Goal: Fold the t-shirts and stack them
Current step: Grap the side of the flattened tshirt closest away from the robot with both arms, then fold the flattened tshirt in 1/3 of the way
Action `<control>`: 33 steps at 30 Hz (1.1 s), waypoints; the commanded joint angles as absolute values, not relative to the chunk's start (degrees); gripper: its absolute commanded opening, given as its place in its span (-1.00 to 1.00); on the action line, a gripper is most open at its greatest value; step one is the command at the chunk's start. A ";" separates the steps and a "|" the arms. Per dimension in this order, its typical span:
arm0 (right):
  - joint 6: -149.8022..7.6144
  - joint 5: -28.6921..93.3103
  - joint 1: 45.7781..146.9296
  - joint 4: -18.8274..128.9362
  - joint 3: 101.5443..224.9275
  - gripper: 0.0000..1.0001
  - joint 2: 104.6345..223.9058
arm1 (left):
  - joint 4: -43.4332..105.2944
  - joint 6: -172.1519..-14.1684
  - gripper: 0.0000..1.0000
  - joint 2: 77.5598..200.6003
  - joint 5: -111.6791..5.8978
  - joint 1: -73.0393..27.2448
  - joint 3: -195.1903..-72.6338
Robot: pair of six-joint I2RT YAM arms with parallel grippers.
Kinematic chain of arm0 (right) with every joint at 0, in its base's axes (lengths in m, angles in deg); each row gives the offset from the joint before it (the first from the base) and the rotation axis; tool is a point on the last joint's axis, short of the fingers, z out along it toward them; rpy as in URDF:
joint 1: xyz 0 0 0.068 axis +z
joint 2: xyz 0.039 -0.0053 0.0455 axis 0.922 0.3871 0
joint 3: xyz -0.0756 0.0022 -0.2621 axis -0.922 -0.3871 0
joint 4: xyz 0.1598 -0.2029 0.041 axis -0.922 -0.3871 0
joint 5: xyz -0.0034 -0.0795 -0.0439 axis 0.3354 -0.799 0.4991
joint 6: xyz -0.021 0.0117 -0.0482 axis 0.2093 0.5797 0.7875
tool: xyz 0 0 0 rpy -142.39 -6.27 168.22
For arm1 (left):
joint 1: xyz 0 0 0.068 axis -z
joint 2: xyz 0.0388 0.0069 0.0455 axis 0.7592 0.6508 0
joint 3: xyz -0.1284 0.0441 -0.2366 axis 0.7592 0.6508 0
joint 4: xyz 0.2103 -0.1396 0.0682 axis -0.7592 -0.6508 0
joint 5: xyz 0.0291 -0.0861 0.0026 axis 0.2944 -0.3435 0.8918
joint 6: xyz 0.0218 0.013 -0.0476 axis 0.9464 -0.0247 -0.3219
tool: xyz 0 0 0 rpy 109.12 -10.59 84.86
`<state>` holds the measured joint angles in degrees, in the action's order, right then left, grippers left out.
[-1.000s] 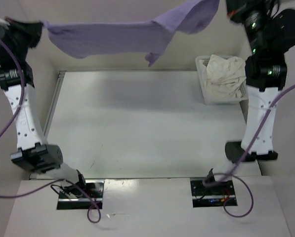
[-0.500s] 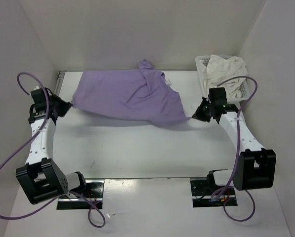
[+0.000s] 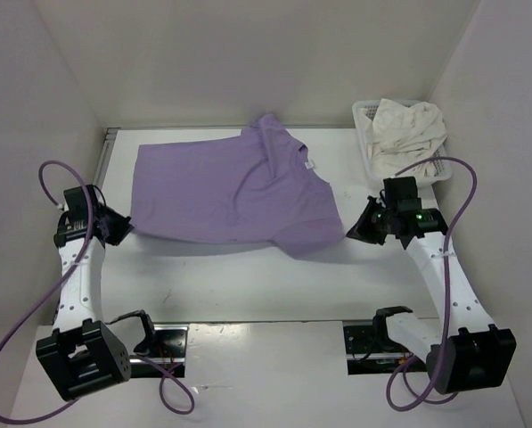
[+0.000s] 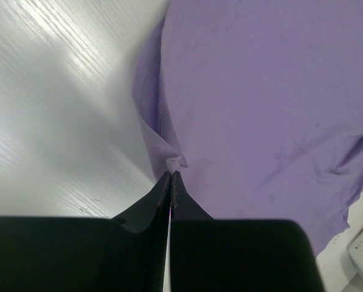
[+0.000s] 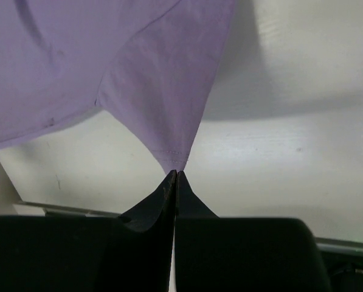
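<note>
The lavender t-shirt (image 3: 230, 192) is stretched between both arms over the far half of the table, its far edge lying down and its near edge lifted. My left gripper (image 3: 123, 227) is shut on its near left corner (image 4: 175, 163). My right gripper (image 3: 353, 232) is shut on its near right corner (image 5: 175, 161), which is pulled to a point. A cream white t-shirt (image 3: 406, 134) lies crumpled in the basket. No green t-shirt is in view.
A white mesh basket (image 3: 365, 120) stands at the far right corner against the wall. White walls close in the left, far and right sides. Bare table (image 3: 248, 281) lies between the shirt and the arm bases.
Both arms have swung down from high up, bringing the lavender shirt from hanging in the air onto the table, then pulled it toward the near edge, spreading it flatter.
</note>
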<state>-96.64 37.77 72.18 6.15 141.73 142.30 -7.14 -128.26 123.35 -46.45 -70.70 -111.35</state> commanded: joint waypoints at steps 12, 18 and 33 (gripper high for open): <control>-95.58 33.37 73.82 18.91 161.50 -0.99 170.62 | 6.67 -129.57 -1.00 136.09 -46.39 -72.51 -114.64; -94.87 32.14 74.43 20.85 175.56 -0.99 186.44 | 9.49 -131.23 -1.00 141.98 -45.77 -72.51 -116.59; -94.87 31.61 75.66 15.05 211.94 -0.99 212.64 | 16.17 -131.77 -1.00 158.49 -47.61 -72.51 -124.93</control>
